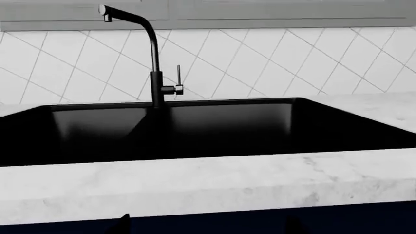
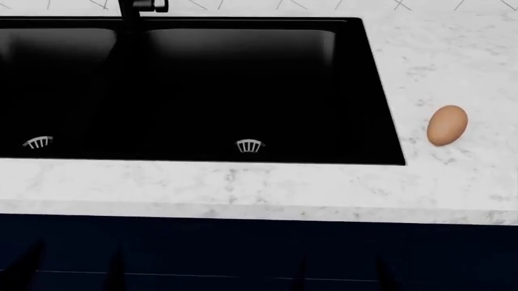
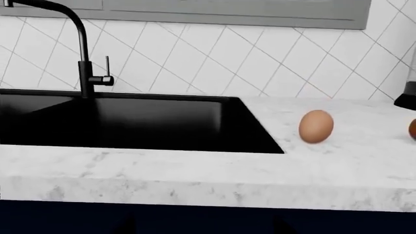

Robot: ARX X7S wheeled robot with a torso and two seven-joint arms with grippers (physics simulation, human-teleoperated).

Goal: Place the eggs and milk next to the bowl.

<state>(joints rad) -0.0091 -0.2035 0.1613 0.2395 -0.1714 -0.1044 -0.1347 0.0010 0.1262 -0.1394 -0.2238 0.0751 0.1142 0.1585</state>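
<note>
One tan-brown egg (image 2: 447,125) lies on the white marble counter (image 2: 242,188) just right of the black sink (image 2: 202,85); it also shows in the right wrist view (image 3: 316,126). A second brown rounded thing, perhaps another egg (image 3: 413,129), is cut by that view's edge. The milk and the bowl are out of view. My left gripper (image 2: 71,267) and right gripper (image 2: 340,273) hang low in front of the dark blue cabinet face, below the counter edge, both open and empty. Only faint dark fingertips (image 1: 123,222) show in the wrist views.
A black faucet (image 1: 155,53) stands behind the double sink (image 1: 195,126) against a white tiled wall. The dark base of an appliance (image 3: 406,100) stands on the counter far right. The counter's front edge (image 3: 195,190) overhangs the cabinet.
</note>
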